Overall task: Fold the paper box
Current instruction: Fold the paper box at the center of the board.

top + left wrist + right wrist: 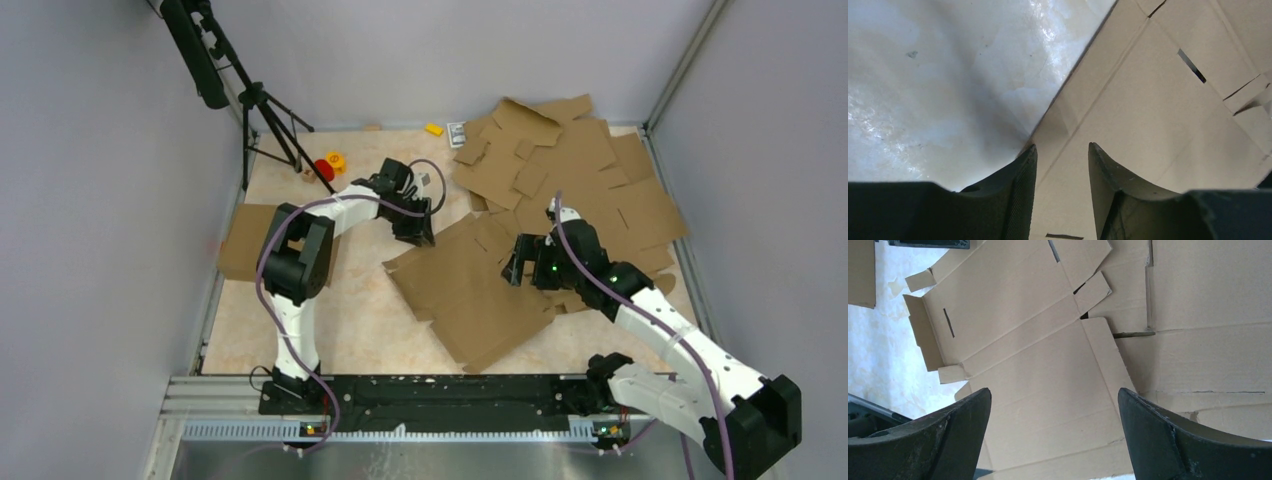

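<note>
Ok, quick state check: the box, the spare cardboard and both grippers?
paper box: lying flat, unfolded.
cardboard pile: flat blanks, overlapping, far right.
left gripper: open with a narrow gap, over the box's edge, gripping nothing.
right gripper: wide open above the box, empty.

The pale marbled table (pixel 360 320) carries the paper box (pixel 480 290) lying flat at its centre. A heap of cardboard blanks (pixel 590 170) lies far right, a cardboard piece (pixel 240 240) at the left edge, and a red disc (pixel 324 169) and a yellow block (pixel 434 129) near the back.
</note>
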`<state>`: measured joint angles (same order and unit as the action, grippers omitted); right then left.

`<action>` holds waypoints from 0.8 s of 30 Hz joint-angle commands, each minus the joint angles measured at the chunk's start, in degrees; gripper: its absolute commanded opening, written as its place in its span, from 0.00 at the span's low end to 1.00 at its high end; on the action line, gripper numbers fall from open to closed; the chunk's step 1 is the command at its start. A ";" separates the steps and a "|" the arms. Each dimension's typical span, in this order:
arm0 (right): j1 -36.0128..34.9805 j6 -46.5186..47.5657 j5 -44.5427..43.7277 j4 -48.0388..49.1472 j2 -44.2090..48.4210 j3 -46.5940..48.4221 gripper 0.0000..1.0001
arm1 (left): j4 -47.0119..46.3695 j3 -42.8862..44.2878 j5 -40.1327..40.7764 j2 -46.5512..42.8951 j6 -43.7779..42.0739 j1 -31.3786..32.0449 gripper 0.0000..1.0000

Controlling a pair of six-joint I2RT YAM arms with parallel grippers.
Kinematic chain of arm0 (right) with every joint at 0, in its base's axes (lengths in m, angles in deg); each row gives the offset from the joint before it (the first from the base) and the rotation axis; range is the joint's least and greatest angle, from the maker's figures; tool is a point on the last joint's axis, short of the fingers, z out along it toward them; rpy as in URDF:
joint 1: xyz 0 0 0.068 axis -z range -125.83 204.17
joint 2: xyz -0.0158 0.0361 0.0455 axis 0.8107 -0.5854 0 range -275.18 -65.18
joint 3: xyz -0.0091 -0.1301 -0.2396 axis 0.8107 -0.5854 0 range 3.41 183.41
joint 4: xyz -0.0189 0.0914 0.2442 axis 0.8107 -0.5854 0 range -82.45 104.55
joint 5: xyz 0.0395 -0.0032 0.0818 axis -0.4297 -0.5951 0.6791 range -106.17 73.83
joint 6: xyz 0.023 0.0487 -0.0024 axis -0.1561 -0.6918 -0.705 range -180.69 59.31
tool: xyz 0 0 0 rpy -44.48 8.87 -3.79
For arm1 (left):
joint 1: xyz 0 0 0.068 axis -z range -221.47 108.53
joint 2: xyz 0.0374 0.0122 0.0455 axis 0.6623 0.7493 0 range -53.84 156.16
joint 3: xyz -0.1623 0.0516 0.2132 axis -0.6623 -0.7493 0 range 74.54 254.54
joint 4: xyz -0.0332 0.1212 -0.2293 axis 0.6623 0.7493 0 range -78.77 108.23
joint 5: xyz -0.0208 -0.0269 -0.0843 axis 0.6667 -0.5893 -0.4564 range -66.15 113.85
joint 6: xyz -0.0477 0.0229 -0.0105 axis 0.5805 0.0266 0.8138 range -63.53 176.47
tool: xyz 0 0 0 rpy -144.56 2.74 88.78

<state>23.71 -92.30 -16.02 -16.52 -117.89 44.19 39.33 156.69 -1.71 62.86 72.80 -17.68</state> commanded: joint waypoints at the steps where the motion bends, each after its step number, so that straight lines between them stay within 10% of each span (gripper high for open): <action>1: 0.26 0.00 0.74 2.06 0.36 1.94 0.95 | -5.38 -3.41 5.36 -5.71 -1.44 0.23 0.47; 24: 0.31 0.89 0.99 2.45 0.36 2.23 0.92 | -15.30 -8.51 5.87 -13.65 -3.92 0.58 0.51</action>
<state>23.71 -92.24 -14.45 -15.43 -117.87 44.19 28.51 147.05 2.29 53.81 71.19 -17.29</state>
